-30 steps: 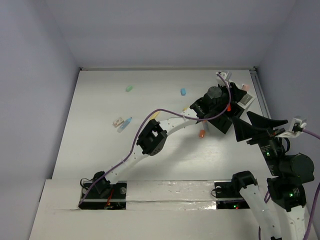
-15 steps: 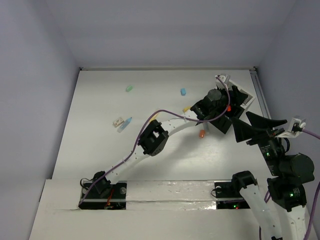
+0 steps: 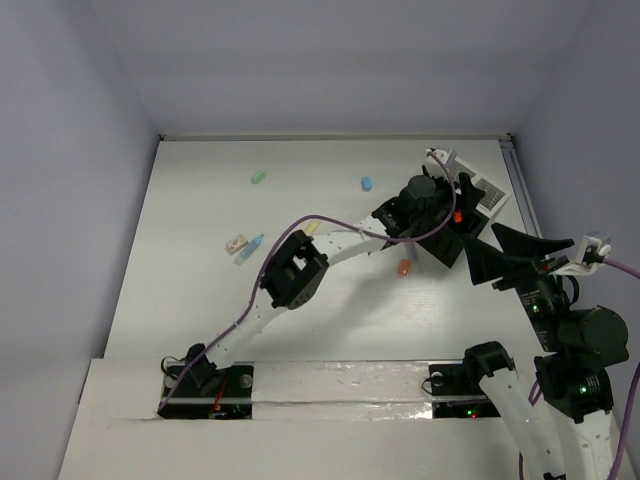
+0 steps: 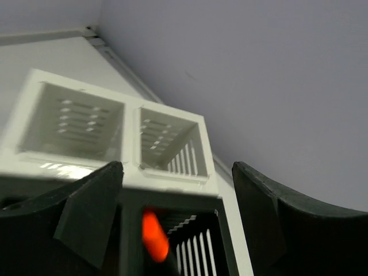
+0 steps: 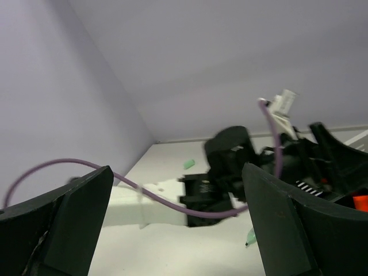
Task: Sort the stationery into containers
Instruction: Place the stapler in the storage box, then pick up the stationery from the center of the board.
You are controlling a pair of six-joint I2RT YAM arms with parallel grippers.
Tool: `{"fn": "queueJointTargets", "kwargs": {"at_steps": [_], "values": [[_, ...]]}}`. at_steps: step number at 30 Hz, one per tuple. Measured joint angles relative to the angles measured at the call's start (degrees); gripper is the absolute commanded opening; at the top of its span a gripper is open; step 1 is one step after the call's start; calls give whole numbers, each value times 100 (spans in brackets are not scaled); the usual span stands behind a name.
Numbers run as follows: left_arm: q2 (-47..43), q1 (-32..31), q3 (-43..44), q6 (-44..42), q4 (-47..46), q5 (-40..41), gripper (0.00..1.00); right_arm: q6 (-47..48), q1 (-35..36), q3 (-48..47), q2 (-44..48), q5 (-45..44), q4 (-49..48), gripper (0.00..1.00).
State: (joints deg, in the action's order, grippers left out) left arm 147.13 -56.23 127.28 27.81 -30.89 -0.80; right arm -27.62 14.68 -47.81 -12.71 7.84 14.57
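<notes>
My left gripper [image 3: 457,203] hovers open over the black box [image 3: 447,250] at the far right. In the left wrist view my left gripper [image 4: 177,172] has its jaws wide apart. An orange marker [image 4: 150,236] stands blurred in a black compartment [image 4: 198,244] below them, and it shows red in the top view [image 3: 456,214]. The white tray [image 4: 131,172] with two square cells lies just beyond. My right gripper [image 3: 505,252] is open and empty, raised at the right, as the right wrist view [image 5: 177,169] shows.
Loose on the table are a mint block [image 3: 258,177], a blue block [image 3: 366,184], an orange marker [image 3: 404,268], a pale blue pen [image 3: 250,246], a small tan eraser [image 3: 236,243] and a yellow piece [image 3: 311,229] by the left arm. Walls enclose the table.
My left arm's elbow has swung left and the wrist has shifted slightly back over the box. The orange marker stays in the box. My right arm has not moved.
</notes>
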Motion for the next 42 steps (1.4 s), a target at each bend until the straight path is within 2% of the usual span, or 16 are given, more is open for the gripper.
{"fn": "queueJointTargets", "kwargs": {"at_steps": [2,6,10,13,17,20,23,25,30,32,35,39,42], "values": [[-737,48,-911,-203,-44,98,76,24,2,0,0,-11,0,100],[-2804,343,-3189,-514,-363,398,79,59,2,74,0,7,-20,100],[-4809,905,-5302,-505,-828,831,83,63,2,192,-94,138,-15,100],[-5989,1220,-6695,-407,-925,1294,87,57,2,195,-339,299,-81,100],[-7200,1147,-8216,-177,-529,1744,93,-26,2,214,-1021,802,-356,100],[-8279,1034,-9044,15,297,2063,97,-256,7,343,-1821,1460,-787,100],[-9615,1012,-9307,184,1176,2426,99,-529,96,577,-2540,1934,-1250,100],[-10563,1003,-9302,284,1558,2677,99,-625,402,629,-3112,1941,-1429,100],[-12487,984,-9101,444,2570,3289,99,-365,2079,155,-4776,1272,-1641,100],[-12867,984,-8900,459,3038,3480,99,-188,2747,-337,-5718,1010,-1749,100],[-13230,984,-8616,431,3788,3687,99,98,3285,-1147,-7136,743,-1998,100],[-13779,984,-8352,264,4507,3939,99,511,3512,-2682,-9033,463,-1834,100],[-14238,984,-8325,138,4658,4105,99,876,3600,-4037,-10244,262,-1506,100]]}}
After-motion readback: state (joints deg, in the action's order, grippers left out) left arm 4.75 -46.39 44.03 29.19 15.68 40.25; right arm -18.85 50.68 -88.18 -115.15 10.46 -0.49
